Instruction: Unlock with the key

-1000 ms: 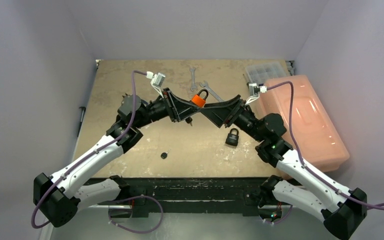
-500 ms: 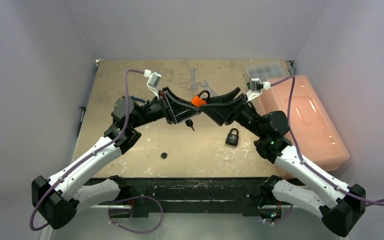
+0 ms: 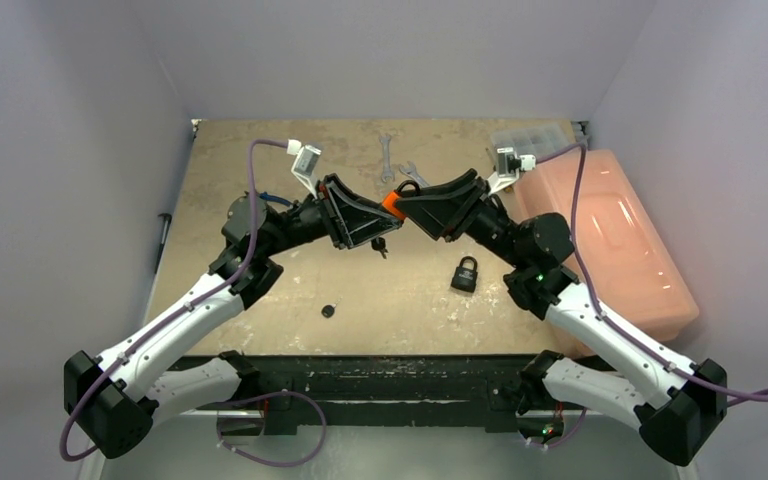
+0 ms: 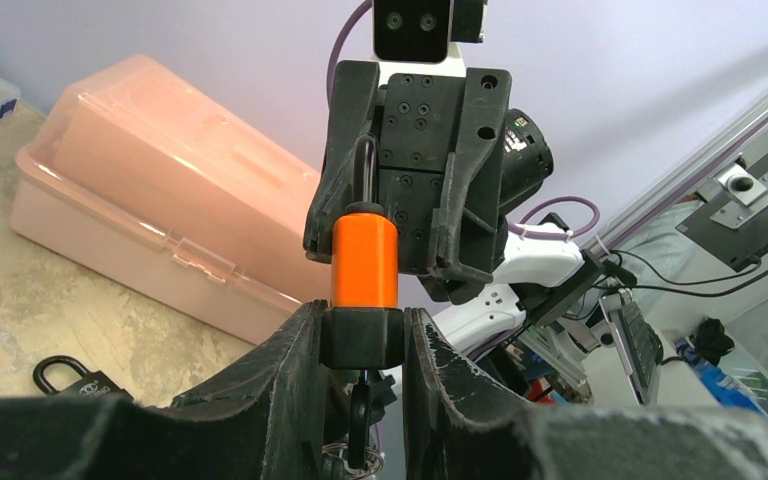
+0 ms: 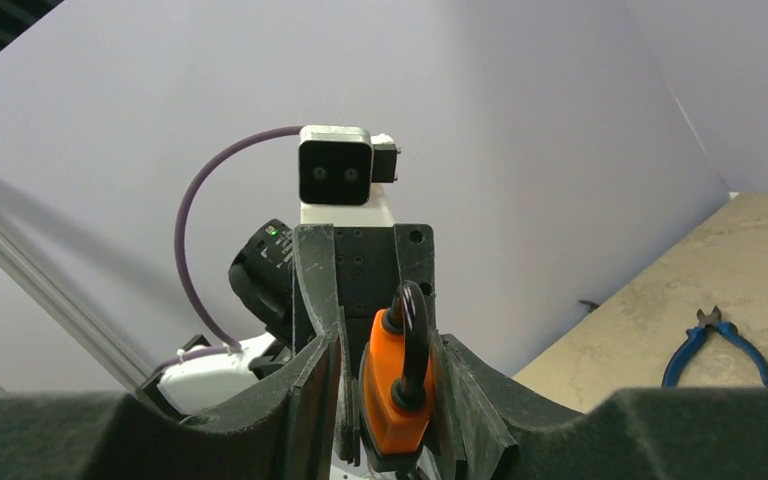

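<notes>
An orange padlock [image 3: 392,203] with a black base is held above the table between the two arms. My left gripper [image 4: 363,335] is shut on the black base. The key [image 4: 360,420] hangs below the base on a wire ring, and appears to sit in the keyhole. In the top view the key [image 3: 380,243] dangles under the left fingers. My right gripper [image 5: 385,345] stands around the orange body [image 5: 390,400] and the black shackle. Its right finger lies against the lock. A narrow gap shows on the left side, so the jaws are open.
A second, black padlock [image 3: 466,274] lies on the table right of centre. A pink lidded box [image 3: 610,240] fills the right side, with a clear organiser [image 3: 530,140] behind it. Two wrenches [image 3: 387,150] lie at the back. Blue pliers [image 5: 715,345] and a small black piece [image 3: 329,311] also lie on the table.
My right gripper has moved up over the orange padlock and its jaws have narrowed around it. The left gripper has kept its hold with little motion.
</notes>
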{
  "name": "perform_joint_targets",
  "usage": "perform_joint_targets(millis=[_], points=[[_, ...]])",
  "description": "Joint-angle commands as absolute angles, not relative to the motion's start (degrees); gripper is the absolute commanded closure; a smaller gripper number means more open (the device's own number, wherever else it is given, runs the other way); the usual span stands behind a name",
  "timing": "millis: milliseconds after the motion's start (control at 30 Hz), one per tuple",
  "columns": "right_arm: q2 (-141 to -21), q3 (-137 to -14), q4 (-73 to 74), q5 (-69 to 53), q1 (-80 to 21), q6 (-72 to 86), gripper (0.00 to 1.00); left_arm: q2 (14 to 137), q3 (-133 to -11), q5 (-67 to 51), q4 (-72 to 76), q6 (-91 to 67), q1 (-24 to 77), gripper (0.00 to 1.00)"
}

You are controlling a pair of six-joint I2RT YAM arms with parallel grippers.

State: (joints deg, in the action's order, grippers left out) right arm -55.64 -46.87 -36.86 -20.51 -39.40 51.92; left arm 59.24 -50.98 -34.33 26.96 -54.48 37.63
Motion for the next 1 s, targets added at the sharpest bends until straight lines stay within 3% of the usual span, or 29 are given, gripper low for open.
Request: perform_joint_targets(millis=[0, 333, 367, 400, 433, 533, 567, 700, 800, 967], points=[[-56.1, -49.78, -37.88, -20.52, -39.27, 50.97, 0.59, 58.97, -51.1, -34.69, 32.25, -54.55, 37.48, 1.0], [-58.47, -50.9, -37.0, -22.62, -39.79, 50.59, 0.61, 59.53, -50.93, -34.45, 32.67, -54.49, 37.46, 1.0], [-58.64, -50.93, -36.86, -22.86, -39.84, 50.43, 0.66, 59.55, -50.88, -34.37, 32.62, -54.47, 37.51, 1.0], [-58.89, -51.2, -36.1, -22.92, -39.97, 50.41, 0.85, 59.58, -50.79, -34.28, 32.63, -54.47, 37.48, 1.0], [-59.01, -51.57, -34.73, -22.6, -39.99, 50.4, 0.98, 59.59, -50.71, -34.11, 32.57, -54.5, 37.49, 1.0], [-58.82, -51.67, -33.84, -22.55, -39.99, 49.81, 1.0, 59.44, -50.69, -33.47, 31.44, -53.86, 37.52, 1.0], [-58.47, -51.47, -33.76, -22.32, -39.99, 49.68, 1.0, 59.39, -51.02, -33.26, 30.29, -53.35, 37.48, 0.96], [-57.0, -51.06, -32.43, -20.96, -39.99, 49.21, 1.0, 58.81, -52.83, -32.45, 23.11, -49.24, 37.4, 0.43], [-55.93, -51.07, -30.88, -20.76, -39.99, 48.44, 1.0, 57.47, -53.94, -30.84, 16.56, -45.75, 37.38, 0.19], [-54.46, -50.91, -29.53, -21.08, -39.97, 48.26, 1.0, 54.84, -55.04, -29.9, 8.29, -40.36, 37.36, 0.17]])
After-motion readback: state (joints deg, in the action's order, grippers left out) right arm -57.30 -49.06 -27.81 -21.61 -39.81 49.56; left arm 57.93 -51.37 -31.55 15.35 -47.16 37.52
